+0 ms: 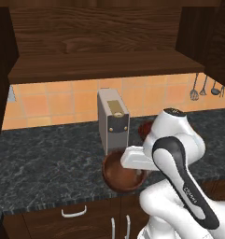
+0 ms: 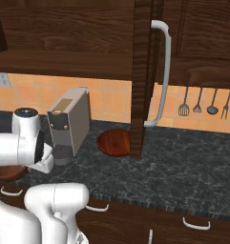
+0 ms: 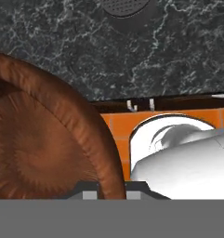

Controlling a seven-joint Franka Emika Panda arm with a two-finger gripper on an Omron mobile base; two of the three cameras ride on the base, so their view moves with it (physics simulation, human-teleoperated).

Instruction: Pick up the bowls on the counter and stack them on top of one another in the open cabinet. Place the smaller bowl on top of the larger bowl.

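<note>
- The smaller bowl (image 1: pixel 119 171) is held above the front edge of the counter, low in the centre of the left base view, its deep reddish-brown hollow facing up.
- The end effector (image 3: pixel 112 188) is at that bowl: in the hand view the bowl's thick rounded rim (image 3: pixel 92 135) curves down the left half of the frame and runs between the two dark finger tips at the bottom edge, one tip inside the wall and one outside.
- The tips sit close against the rim on both sides; they are clamped on it.
- In the left base view the white wrist covers the bowl's right side, so the fingers themselves are hidden there.
- The larger bowl (image 2: pixel 114 142) lies flat on the counter in the middle of the right base view, just right of the coffee machine and partly behind the open cabinet door (image 2: pixel 141 76).
- In the left base view only a dark red sliver of it (image 1: pixel 144 128) shows behind the arm.
- A grey coffee machine (image 1: pixel 113 119) stands upright just behind the smaller bowl.
- The open cabinet (image 1: pixel 100 65) fills the top of the left base view, its plank shelf bare.
- Kitchen utensils (image 2: pixel 204 105) hang on the orange tiled wall at the right of the right base view.
</note>
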